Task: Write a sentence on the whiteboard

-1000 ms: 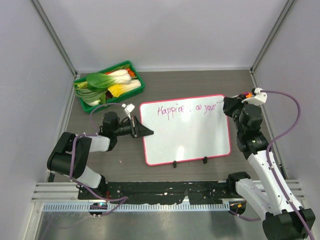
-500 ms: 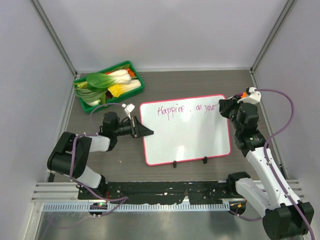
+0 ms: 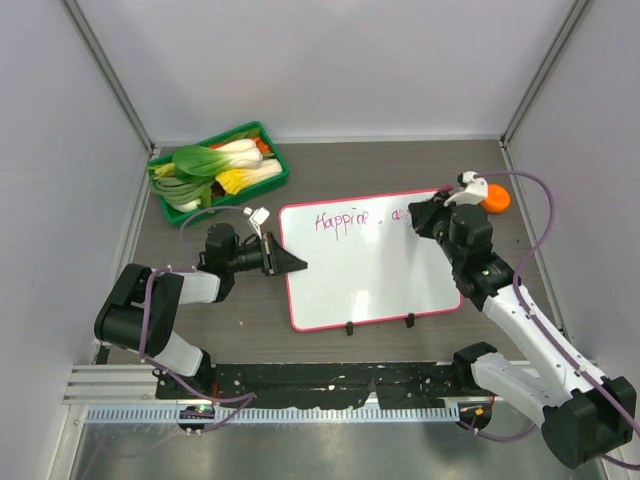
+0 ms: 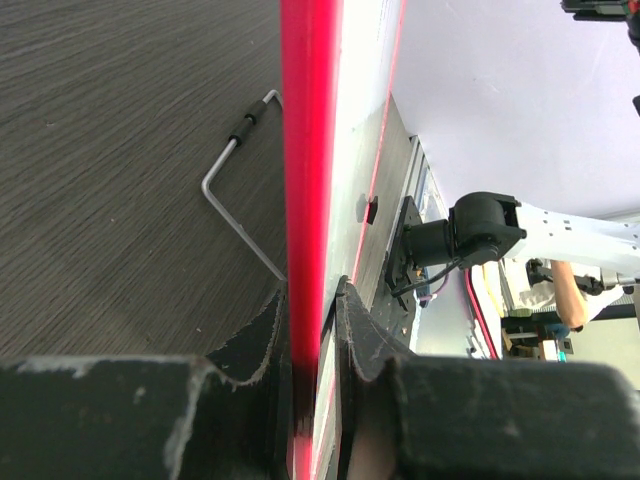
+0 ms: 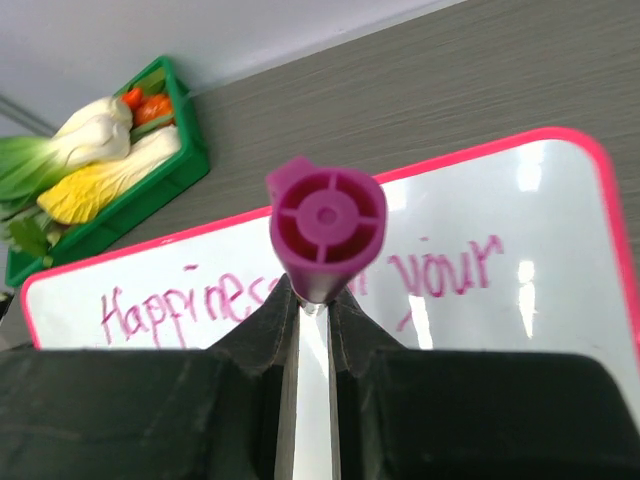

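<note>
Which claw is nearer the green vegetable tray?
Left. The left claw clamps the whiteboard's edge nearest the green tray; the right claw, gripping a purple marker, is across the board.

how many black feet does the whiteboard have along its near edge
2. Both clip onto the near edge of the whiteboard: the left foot just left of the middle, and the right foot right of the middle. No others show; none seem hidden.
</note>
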Tool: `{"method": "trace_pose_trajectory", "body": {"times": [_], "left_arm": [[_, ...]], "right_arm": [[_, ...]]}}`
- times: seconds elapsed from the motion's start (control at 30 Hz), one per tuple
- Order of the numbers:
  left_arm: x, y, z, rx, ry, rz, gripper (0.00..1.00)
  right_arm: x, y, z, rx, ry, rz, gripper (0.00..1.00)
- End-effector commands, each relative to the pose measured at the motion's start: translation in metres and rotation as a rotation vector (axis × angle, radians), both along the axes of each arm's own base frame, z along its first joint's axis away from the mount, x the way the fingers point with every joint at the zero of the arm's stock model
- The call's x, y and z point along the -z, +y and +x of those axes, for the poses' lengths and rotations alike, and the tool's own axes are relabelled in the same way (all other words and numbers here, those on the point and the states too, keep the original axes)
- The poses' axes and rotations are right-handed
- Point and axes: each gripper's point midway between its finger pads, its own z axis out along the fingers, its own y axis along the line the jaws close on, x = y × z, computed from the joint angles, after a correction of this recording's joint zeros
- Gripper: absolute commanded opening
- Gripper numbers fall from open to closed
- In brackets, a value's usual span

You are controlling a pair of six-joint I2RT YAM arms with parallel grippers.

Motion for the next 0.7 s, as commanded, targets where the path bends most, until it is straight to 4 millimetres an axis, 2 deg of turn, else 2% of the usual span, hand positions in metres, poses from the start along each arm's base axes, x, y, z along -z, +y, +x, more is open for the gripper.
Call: {"method": "trace_pose_trajectory", "body": {"times": [0.0, 0.03, 0.07, 0.1, 0.2, 0.4, 0.53, 0.67], "left_arm": [[0.043, 0.009, 0.004, -0.079, 0.029, 0.141, 0.0], [0.043, 0.009, 0.004, -0.079, 0.029, 0.141, 0.0], [0.043, 0.009, 0.004, -0.08, 0.027, 0.141, 0.0], [0.042, 0.009, 0.004, -0.081, 0.024, 0.14, 0.0], [0.043, 0.009, 0.003, -0.08, 0.027, 0.143, 0.0], [0.043, 0.01, 0.003, -0.083, 0.023, 0.147, 0.0], [0.042, 0.01, 0.004, -0.083, 0.019, 0.146, 0.0], [0.042, 0.009, 0.003, -0.082, 0.021, 0.146, 0.0]], "right_arm": [[-0.054, 0.032, 0.003, -0.035, -0.145, -0.033, 0.01], [-0.056, 0.046, -0.002, -0.071, -0.152, -0.042, 0.01], [-0.06, 0.049, -0.001, -0.065, -0.159, -0.047, 0.01], [-0.06, 0.063, -0.005, -0.102, -0.162, -0.052, 0.01], [-0.063, 0.088, -0.01, -0.15, -0.177, -0.062, 0.01], [-0.055, 0.133, -0.03, -0.273, -0.189, -0.067, 0.01], [-0.051, 0.15, -0.042, -0.331, -0.203, -0.048, 0.01], [-0.048, 0.153, -0.046, -0.354, -0.212, -0.044, 0.01]]}}
